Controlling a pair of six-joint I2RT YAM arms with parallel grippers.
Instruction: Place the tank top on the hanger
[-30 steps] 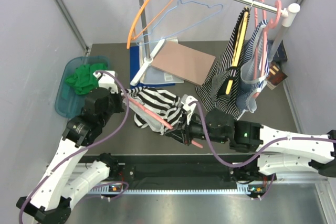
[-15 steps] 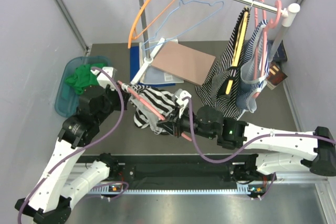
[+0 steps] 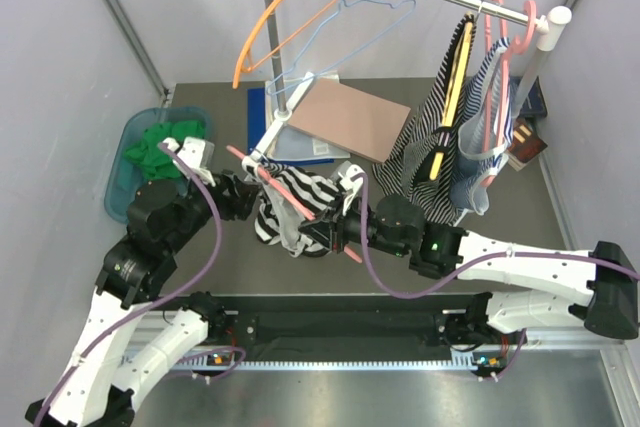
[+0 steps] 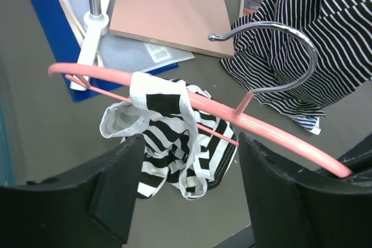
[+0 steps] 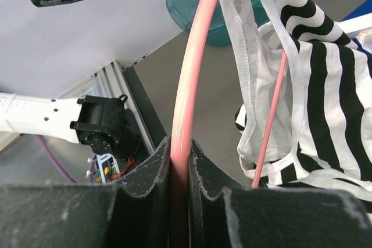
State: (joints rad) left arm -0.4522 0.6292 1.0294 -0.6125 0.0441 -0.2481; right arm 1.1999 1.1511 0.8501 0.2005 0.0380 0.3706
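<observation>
Now that your left pincer (image 4: 189,164) has let go and stands wide and empty, the tank top (image 4: 170,139) hangs by one strap from the hanger (image 4: 278,134), clamped in your right pincer (image 5: 179,158); the second strap remains.

Left arm (image 3: 100,302) and right arm (image 3: 525,252) are the same build: chunky white shells on the long links, round black motor housings at the joints. A purple cable (image 3: 214,232) loops along each. The right one has a tiny green light (image 3: 433,243) lit. Fingers (image 5: 145,196) are matte black, kinda rough-textured.
</observation>
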